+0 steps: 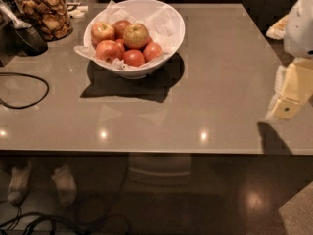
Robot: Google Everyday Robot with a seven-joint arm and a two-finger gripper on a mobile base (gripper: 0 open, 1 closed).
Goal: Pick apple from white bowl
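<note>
arm (298,58): comes in at the right edge of the view, from about 2 o'clock, and runs down toward 3 o'clock; only part of it shows.
upper segment (301,28): white, rounded and bulky, cut off by the frame edge at 2 o'clock.
lower segment (296,82): cream-yellow and boxy, tilted, with its lower end leaning toward 7 o'clock.
gripper (284,107): at the arm's lower end, between 2 and 3 o'clock in the view, pointing down and slightly left.
</note>
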